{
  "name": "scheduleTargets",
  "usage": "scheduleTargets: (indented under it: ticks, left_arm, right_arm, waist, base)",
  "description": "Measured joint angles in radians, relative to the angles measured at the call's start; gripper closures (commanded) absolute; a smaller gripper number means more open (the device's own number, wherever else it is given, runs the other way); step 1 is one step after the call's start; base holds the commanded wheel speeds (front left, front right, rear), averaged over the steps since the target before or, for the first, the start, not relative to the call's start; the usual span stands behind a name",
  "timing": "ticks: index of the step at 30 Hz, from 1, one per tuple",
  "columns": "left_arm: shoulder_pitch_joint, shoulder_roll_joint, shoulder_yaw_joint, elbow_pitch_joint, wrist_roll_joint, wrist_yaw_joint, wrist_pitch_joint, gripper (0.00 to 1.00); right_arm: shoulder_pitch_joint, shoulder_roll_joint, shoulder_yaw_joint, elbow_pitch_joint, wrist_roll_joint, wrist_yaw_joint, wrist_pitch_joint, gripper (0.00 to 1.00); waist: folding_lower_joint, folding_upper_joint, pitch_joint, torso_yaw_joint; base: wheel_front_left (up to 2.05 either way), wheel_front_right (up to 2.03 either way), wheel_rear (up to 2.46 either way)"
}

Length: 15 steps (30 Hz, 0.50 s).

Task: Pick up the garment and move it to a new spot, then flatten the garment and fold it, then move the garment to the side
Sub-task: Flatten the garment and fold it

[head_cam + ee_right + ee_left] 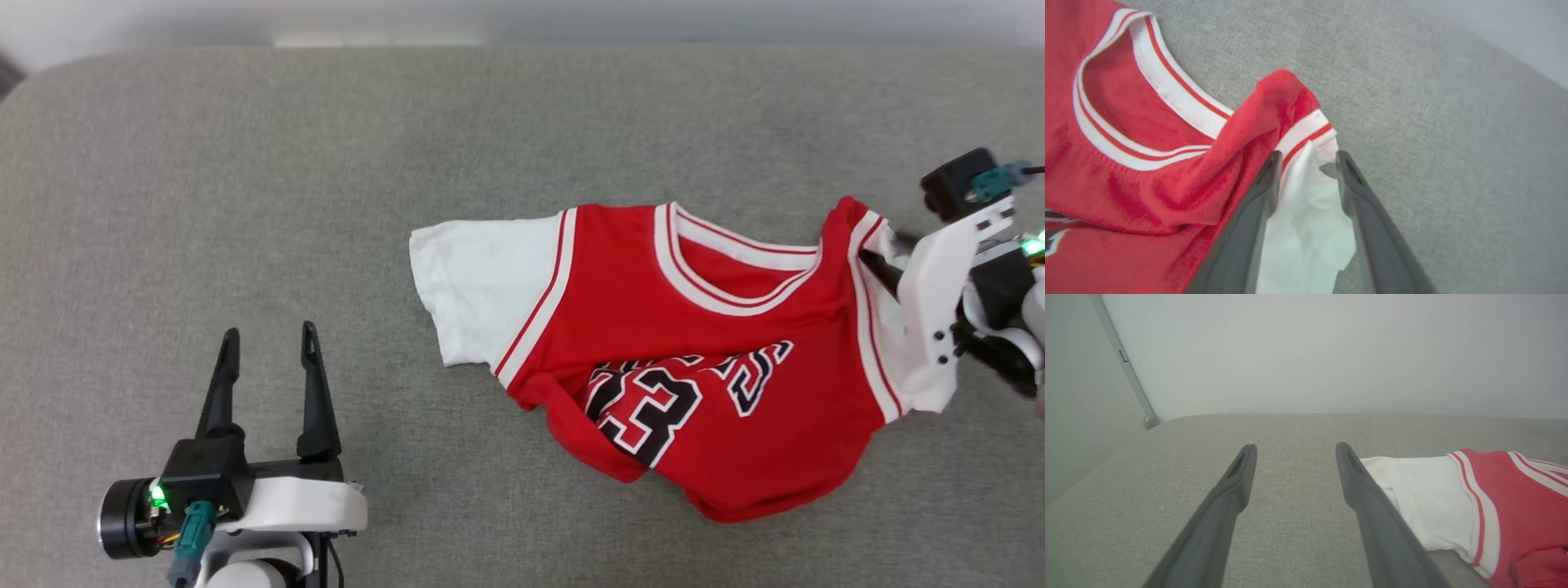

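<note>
The garment (694, 327), a red jersey with white short sleeves and black white-outlined numbers, lies crumpled on the grey surface at the centre right, its lower part bunched and folded under. One white sleeve (473, 286) lies flat to the left. My right gripper (882, 253) comes in from the right edge at the other sleeve. In the right wrist view its fingers (1267, 192) stand parted around the loose white sleeve cloth (1306, 228), with a gap showing beside one finger. My left gripper (269, 331) rests open at the lower left, apart from the garment (1494, 490).
The grey fabric surface (245, 163) stretches wide to the left and behind the garment. Its rounded far edge meets a pale wall (1310, 355), with a vertical rail (1131, 375) at the left corner.
</note>
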Motion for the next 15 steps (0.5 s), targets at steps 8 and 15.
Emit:
scheduleTargets:
  ticks: [8,15]
  left_arm:
    - [-0.002,0.037,0.047,0.044,0.001,-0.041,0.0,0.0]
    - [-0.091,0.105,0.053,0.126,-0.012,-0.099,0.025,0.0]
  right_arm:
    - [0.016,-0.009,-0.12,-0.002,-0.113,0.0,-0.396,0.0]
    - [0.118,0.072,-0.4,-0.106,-0.301,0.0,-0.555,0.0]
  waist:
    - [-0.0001,0.0,-0.083,-0.052]
    - [-0.0001,0.0,-0.119,-0.104]
  base:
    - [0.0,0.0,0.0]
    - [0.0,0.0,0.0]
